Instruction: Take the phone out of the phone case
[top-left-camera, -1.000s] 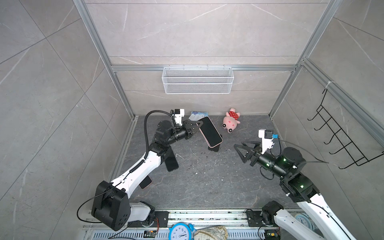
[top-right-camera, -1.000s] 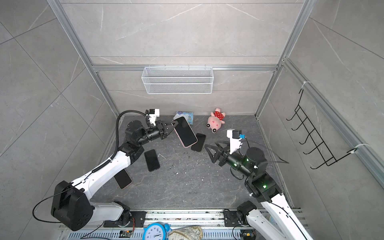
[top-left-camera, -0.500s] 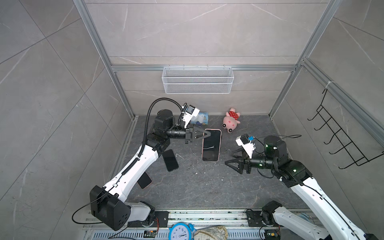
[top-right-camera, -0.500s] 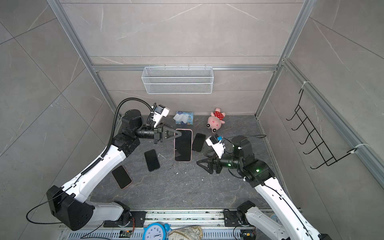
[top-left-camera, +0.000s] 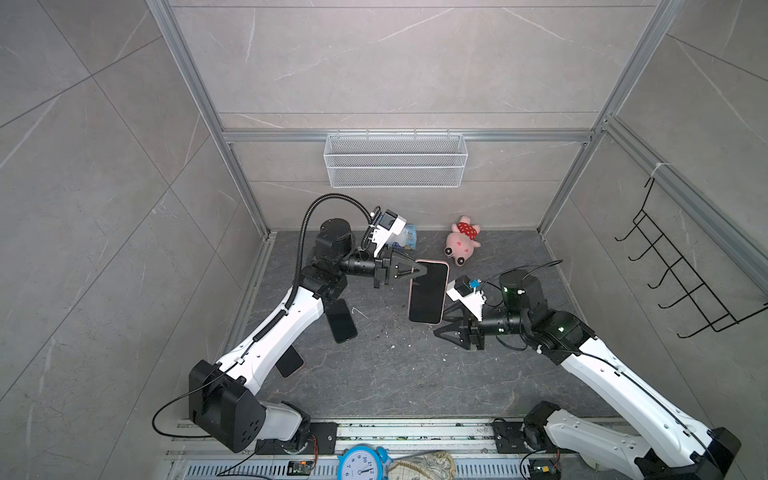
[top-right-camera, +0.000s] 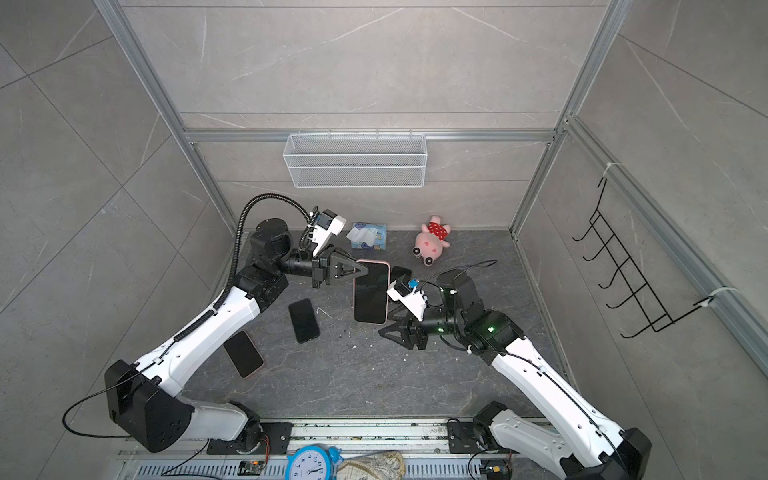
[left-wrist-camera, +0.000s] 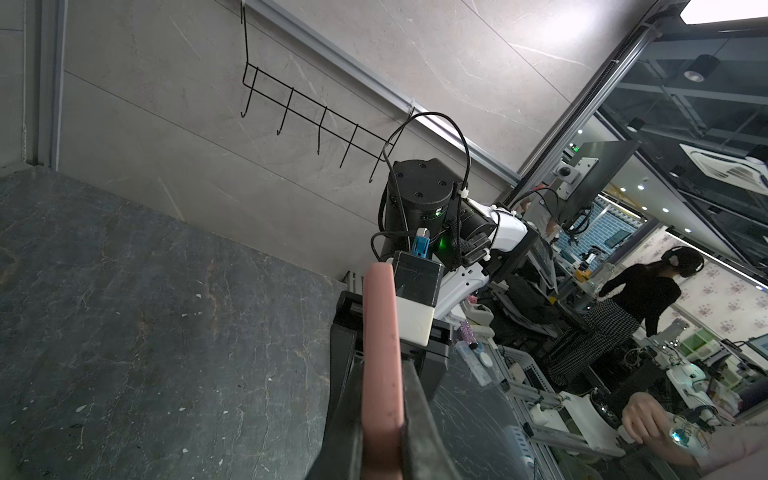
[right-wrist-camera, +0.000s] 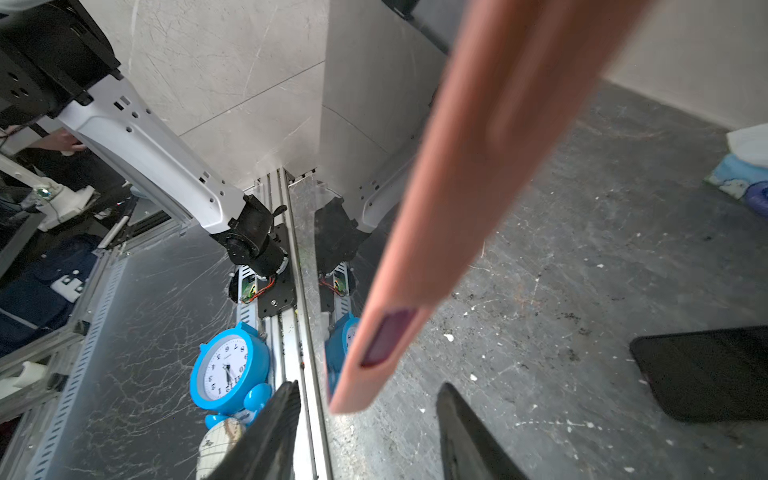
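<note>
Pink case (left-wrist-camera: 382, 353) w/ phone (top-left-camera: 428, 293) inside hangs pinched in left end effector (top-left-camera: 422, 269). Removal not begun: right end effector (top-left-camera: 440, 321) gapes at its free end, no contact.

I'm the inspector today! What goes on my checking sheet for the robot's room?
Surface: dark stone tabletop, dotted with white crumbs.
Job's things: phone in pink case, held off the tabletop, not yet out.
Clutter: pink plush toy, tissue pack, black phone, second phone under the left arm, third phone behind the held one, blue alarm clock.
Grippers: left gripper, jaws shut on the case's far end; right gripper, jaws apart by its near end, no grip.
Cables: ribbed black hose arching over the left arm; thin black cable looping above the right arm.
Surroundings: wire basket on the back wall, black hook rack on the right wall.
</note>
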